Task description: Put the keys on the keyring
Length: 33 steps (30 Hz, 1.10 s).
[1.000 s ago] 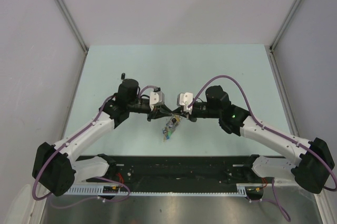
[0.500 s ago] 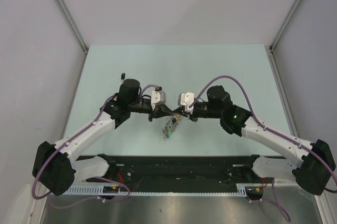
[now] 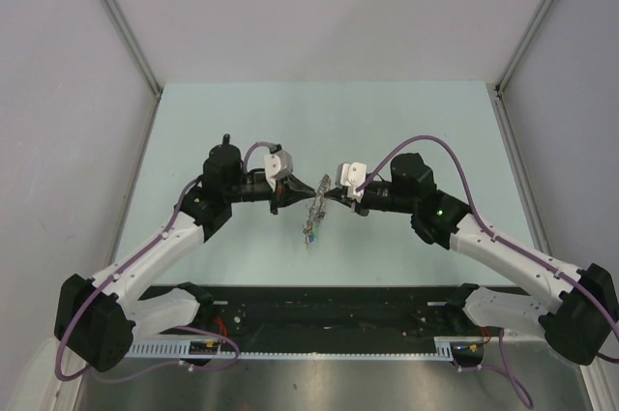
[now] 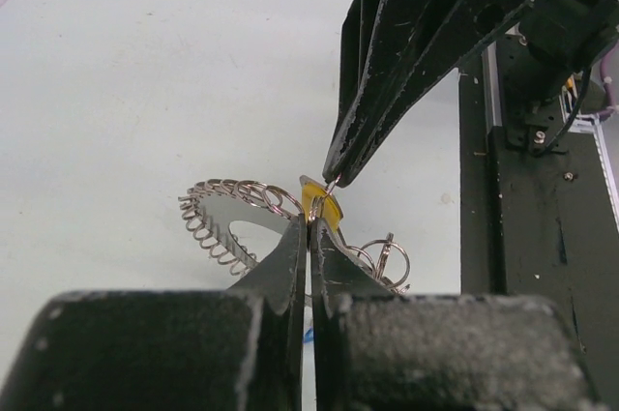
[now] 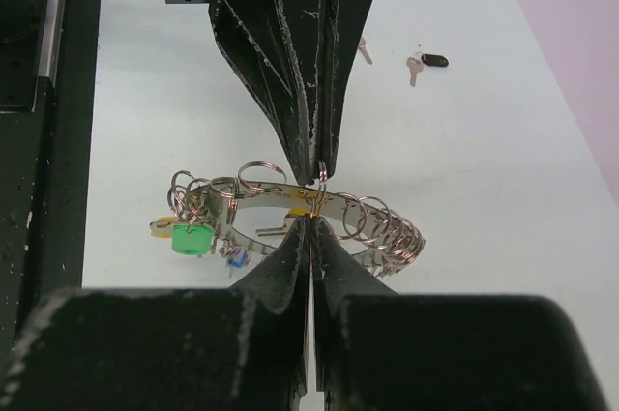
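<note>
Here, the left gripper [image 4: 309, 232] and the right gripper [image 5: 309, 229] are meeting tip to tip above the middle of the table [image 3: 242, 121], with the keyring [image 5: 253, 200] hanging between and just below them. From above, the keyring is showing edge-on, tilting down toward the near edge. The left gripper's fingers are pressing fully together, and a small yellow piece [image 4: 320, 206] is sitting just beyond their very tips, right against the keyring's band. The right gripper's fingers are likewise pressing together with no gap showing, closing on the rim of the keyring where a small split ring is standing up; the exact part being clamped is too fine to tell. Many small wire rings are fringing the band on both sides, and a green tag [image 5: 191, 240] is dangling from one end. A black-headed key [image 5: 435, 60] is lying on the table well apart from the grippers, with another small key just beside it. The table is showing pale green, with plain grey walls [image 3: 338, 14] enclosing it and a black base plate [image 3: 329, 309] running along its near edge.
</note>
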Each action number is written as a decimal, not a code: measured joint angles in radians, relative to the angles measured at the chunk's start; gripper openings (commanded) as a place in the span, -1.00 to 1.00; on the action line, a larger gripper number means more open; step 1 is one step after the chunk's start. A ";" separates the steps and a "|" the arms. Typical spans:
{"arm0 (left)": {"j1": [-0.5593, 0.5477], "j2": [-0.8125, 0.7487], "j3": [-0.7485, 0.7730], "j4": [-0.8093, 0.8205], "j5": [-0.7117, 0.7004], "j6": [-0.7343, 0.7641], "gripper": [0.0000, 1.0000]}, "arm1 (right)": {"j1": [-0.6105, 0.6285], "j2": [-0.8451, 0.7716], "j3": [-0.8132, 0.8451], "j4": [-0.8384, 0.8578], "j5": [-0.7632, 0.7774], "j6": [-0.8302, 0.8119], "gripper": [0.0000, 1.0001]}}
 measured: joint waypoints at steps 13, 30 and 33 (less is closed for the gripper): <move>0.019 -0.014 -0.070 0.144 -0.052 -0.150 -0.99 | 0.008 0.073 0.000 0.062 -0.002 0.019 -1.00; 0.027 -0.014 -0.111 0.265 -0.094 -0.255 -0.56 | 0.038 0.118 -0.006 0.140 0.059 0.076 -1.00; 0.028 -0.014 -0.088 0.241 -0.095 -0.225 -0.41 | 0.042 0.111 -0.016 0.115 0.072 0.072 -1.00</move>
